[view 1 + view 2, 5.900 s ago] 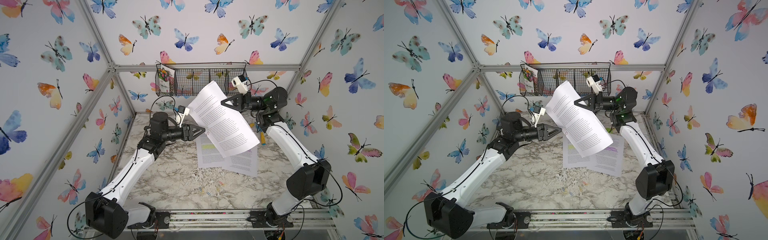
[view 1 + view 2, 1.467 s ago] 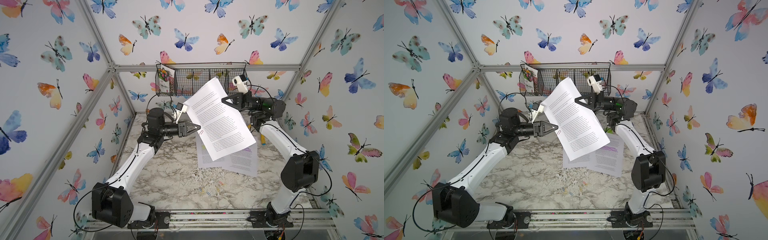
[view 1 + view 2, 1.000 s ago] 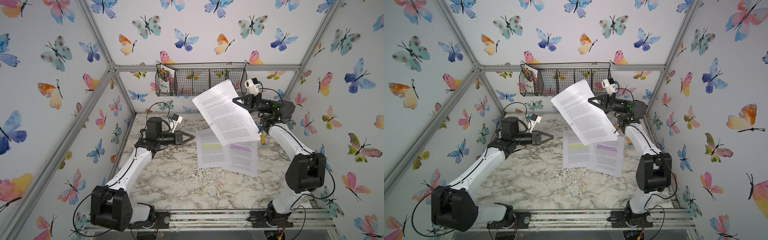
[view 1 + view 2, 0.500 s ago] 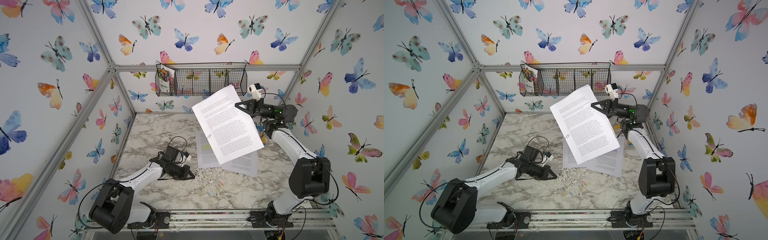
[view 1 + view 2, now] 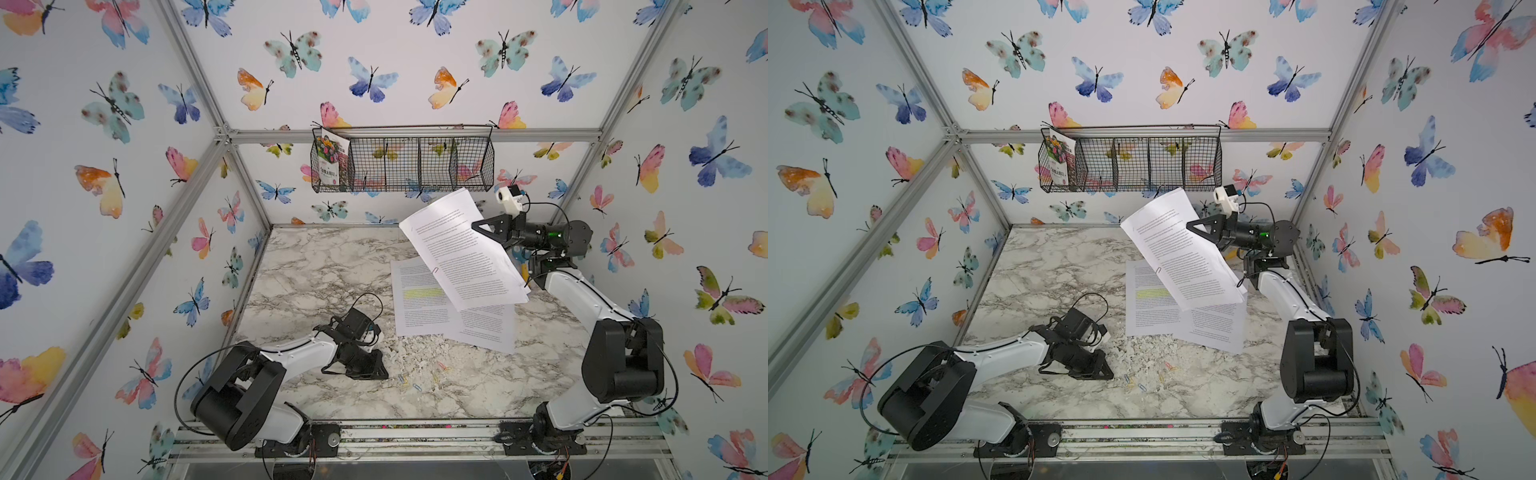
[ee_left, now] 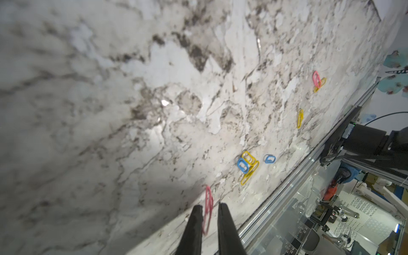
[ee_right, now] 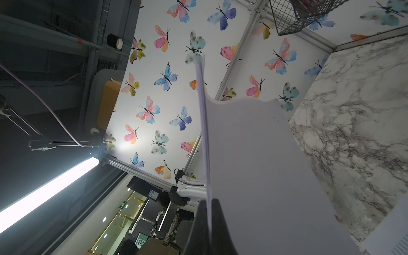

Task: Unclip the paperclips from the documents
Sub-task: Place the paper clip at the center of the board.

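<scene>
**Item 1, held document** [image 5: 461, 249]. White sheets of dense black print, raised over the back right of the table [image 5: 324, 266]. They are tilted, with the printed face toward the top cameras. The right gripper [image 5: 474, 226] is clamped on the upper right edge. From the right wrist I see only the blank back, which fills much of that view. A small wire clip [image 5: 435, 270] sits on the lower left edge; I cannot make out its colour.

**Item 2, yellow-band document** [image 5: 419, 307]. Flat on the table, right of centre.

**Item 3, third document** [image 5: 486, 328]. Flat and overlapping item 2. In both top views its upper part is hidden behind item 1.

**Item 4, pink clip** [image 6: 208, 194]. Blurred, lying in the gap between the fingers of the left gripper [image 6: 210, 205]. Those fingers stand slightly parted, low over the front of the table. I cannot tell whether either finger touches the clip.

**Item 5, loose clips** [image 6: 247, 164]. All lie on the table near its front edge, just beyond the left gripper:
- a blue and yellow heap
- a lone blue beside the heap
- a lone yellow farther along
- a pink lying on a yellow farthest off

**Item 6, flaked patch** [image 5: 419, 357]. Worn table surface between the flat documents and the loose clips.

**Item 7, basket** [image 5: 469, 166]. Black wire, hung on the back wall. A seed packet [image 5: 330, 160] stands in its end compartment on the left arm's side.
</scene>
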Motion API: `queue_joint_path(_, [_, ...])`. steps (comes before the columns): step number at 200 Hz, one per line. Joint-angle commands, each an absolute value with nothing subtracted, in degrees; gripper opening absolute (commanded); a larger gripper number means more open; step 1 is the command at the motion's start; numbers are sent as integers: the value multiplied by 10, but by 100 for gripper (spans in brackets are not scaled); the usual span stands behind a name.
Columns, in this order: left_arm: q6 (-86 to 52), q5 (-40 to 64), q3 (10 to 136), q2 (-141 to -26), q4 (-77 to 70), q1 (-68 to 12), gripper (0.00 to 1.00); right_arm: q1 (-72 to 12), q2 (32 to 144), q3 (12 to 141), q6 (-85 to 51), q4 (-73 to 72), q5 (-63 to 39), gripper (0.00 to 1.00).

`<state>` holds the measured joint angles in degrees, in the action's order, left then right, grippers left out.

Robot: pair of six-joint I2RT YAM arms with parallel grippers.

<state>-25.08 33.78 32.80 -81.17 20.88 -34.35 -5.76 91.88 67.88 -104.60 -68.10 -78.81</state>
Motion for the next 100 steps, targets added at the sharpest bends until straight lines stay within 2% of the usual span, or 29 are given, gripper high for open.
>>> queue_joint_path(1, [-258, 297, 337, -801, 233, -345, 36, -60, 890, 674, -1019, -679, -798, 2])
queue_joint_path(26, [-257, 282, 352, -785, 257, -345, 37, -60, 877, 682, -967, -607, -806, 2])
queue_joint_path(34, [-256, 282, 358, -781, 265, -345, 42, -60, 873, 687, -944, -576, -808, 2])
queue_joint_path(60, [-239, 282, 391, -766, 287, -345, 42, -61, 860, 710, -880, -478, -809, 2])
queue_joint_path(100, [-187, 183, 465, -697, 292, -343, 43, -80, 857, 755, -869, -432, -815, 2])
